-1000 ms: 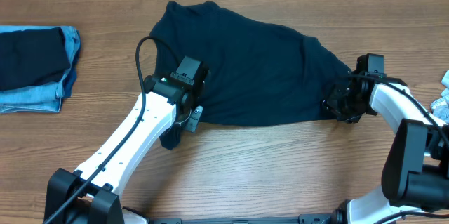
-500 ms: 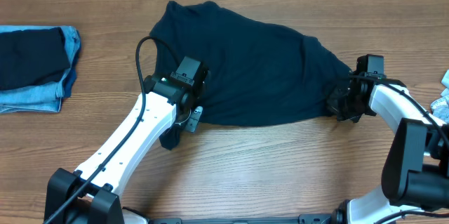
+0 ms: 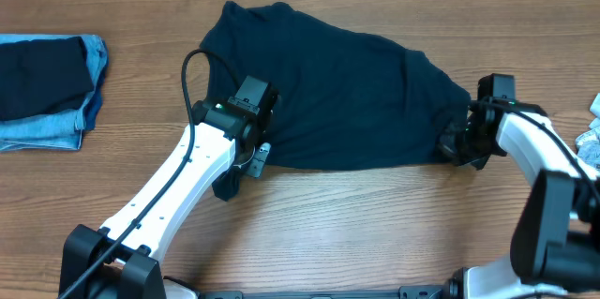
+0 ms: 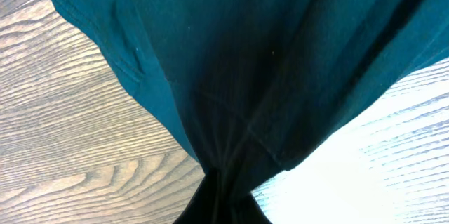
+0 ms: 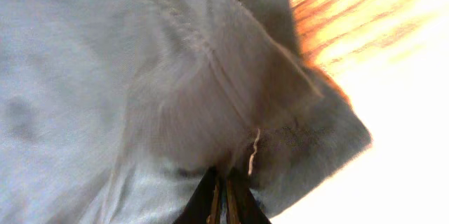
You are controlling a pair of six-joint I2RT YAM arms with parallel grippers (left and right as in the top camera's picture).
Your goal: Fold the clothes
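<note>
1. Two grippers were on the one shirt (image 3: 347, 93), a plain dark navy garment spread over the middle of the worktop (image 3: 375, 224). It ran from near the far edge down towards the centre and tapered off towards the right edge.
2. The left gripper (image 4: 217, 210) was pressed together on a bunch of the shirt's near-left corner. In the left wrist view the cloth drew into tight creases running down to the pinch.
3. The right gripper (image 5: 222, 197) was pinched onto the shirt's right-hand end, its fingertips meeting on a gathered hem with a loose thread just beside them.
4. The shirt looked light, soft and limp. It would probably drape and sag between the two holds, not keep a shape, and a small pinch could slip off thin fabric if pulled hard.
5. Seamed edges and corners seemed the best places to hold, since the doubled cloth gives more to bite on. Holds well apart would likely keep the fold line straight.
6. No box, basket or bin showed in any view.
7. A folded pile (image 3: 47, 93) lay at the left edge of the worktop, well apart from the shirt, with a dark navy piece on top of light blue denim.
8. Some pale crumpled things (image 3: 591, 135) sat at the right edge, too cropped to identify.
</note>
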